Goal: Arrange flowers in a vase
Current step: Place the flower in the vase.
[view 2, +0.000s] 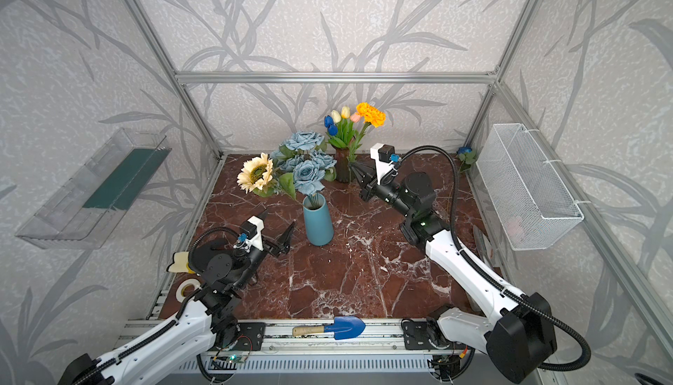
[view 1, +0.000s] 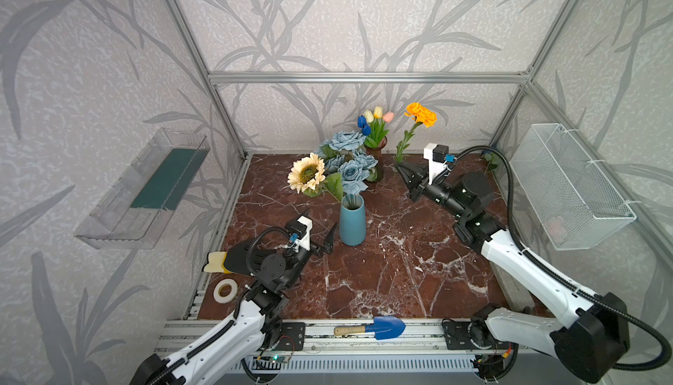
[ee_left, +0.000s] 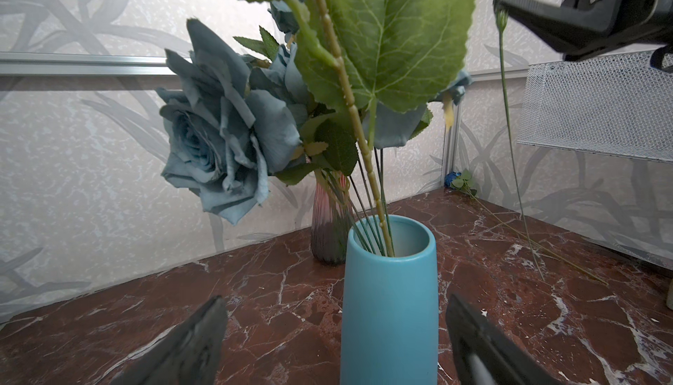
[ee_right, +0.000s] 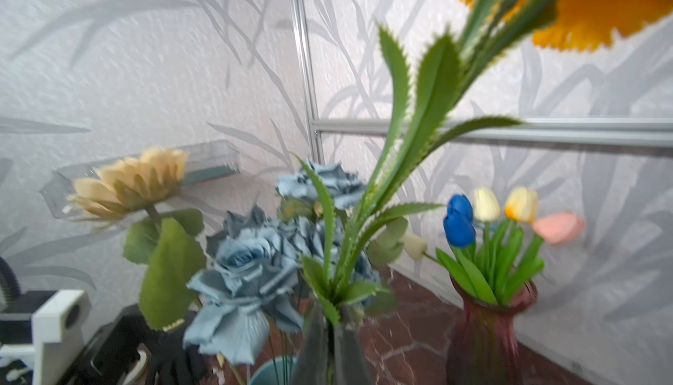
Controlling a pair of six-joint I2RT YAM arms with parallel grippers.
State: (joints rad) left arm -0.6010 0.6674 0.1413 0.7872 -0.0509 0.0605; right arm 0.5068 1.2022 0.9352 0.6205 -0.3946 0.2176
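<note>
Right gripper (view 1: 397,164), clamped on the orange marigold (view 1: 421,113) stem at one o'clock from the blue vase (view 1: 352,223), should lower the stem end-first into the tulip vase, while the wide-open left gripper (view 1: 320,224) at eight o'clock can stay where it is.

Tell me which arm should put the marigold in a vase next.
Right: the right gripper is shut on the marigold stem; the left gripper is open, empty, beside the blue vase.

Two vases (view 1: 352,224), one sunflower (view 1: 307,172), one marigold (view 1: 421,113)
</note>
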